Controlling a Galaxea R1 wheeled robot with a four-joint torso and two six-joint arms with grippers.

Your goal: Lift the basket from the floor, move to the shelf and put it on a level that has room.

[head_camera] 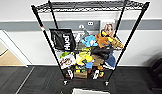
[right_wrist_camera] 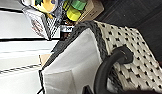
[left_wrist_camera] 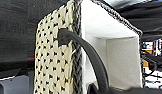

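Left handle: a dark loop handle (left_wrist_camera: 83,52) arches from the woven end wall of the basket (left_wrist_camera: 54,65) toward the left wrist camera; whether the left fingers are closed round it I cannot tell.
Basket body: cream weave with a dark braided rim (left_wrist_camera: 77,50) and white cloth lining (left_wrist_camera: 104,30); nothing shows inside it, so it is probably light, with walls stiff enough to hold shape but likely to flex a little.
Where it is: at the lower edge of the head view a strip of the basket (head_camera: 89,91) sits in front of the shelf (head_camera: 47,37), over the floor (head_camera: 42,80).
Top level: the upper wire tier (head_camera: 89,5) looks bare, while toys crowd the tiers below.
Right handle: the other loop (right_wrist_camera: 109,67) rises from the far end wall (right_wrist_camera: 127,50) close to the right wrist camera; the right fingers' state I cannot tell either.
Where to hold: the two end loops seem the natural grip; they look soft, so I judge the basket could swing or tip if the ends are lifted unevenly.
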